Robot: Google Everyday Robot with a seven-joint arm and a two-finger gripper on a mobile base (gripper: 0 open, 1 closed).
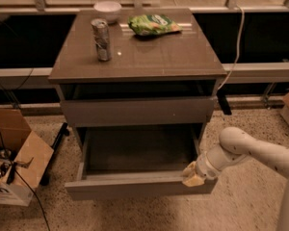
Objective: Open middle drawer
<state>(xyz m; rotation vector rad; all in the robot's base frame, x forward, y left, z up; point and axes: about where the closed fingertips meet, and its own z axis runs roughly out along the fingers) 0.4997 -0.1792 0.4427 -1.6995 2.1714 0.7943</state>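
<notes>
Contact point first: my gripper (191,176) sits at the top edge of the middle drawer (130,186), at the right end of its flat grey front. Whether it is clamped on that edge or only resting against it, I cannot tell. My pale arm (253,150) comes in from the lower right, its rounded joint just to the right of the drawer's corner.

The middle drawer stands pulled well out of the cabinet (67,114), low and toward the camera, so its bare inside shows from above. Its front hangs over the speckled floor (241,206). Above it, the upper drawer front (137,111) lies flush and closed, with a dark gap between it and the top.

On the cabinet's glossy surface (164,57) a can (102,40) stands upright near the left side. A white bowl (108,9) sits behind it at the back edge, and a green snack bag (153,24) lies flat toward the back right, apart from both.

To the left of the cabinet an open cardboard box (19,150) rests on the floor. A white cable (239,35) hangs down behind the cabinet's right side.
</notes>
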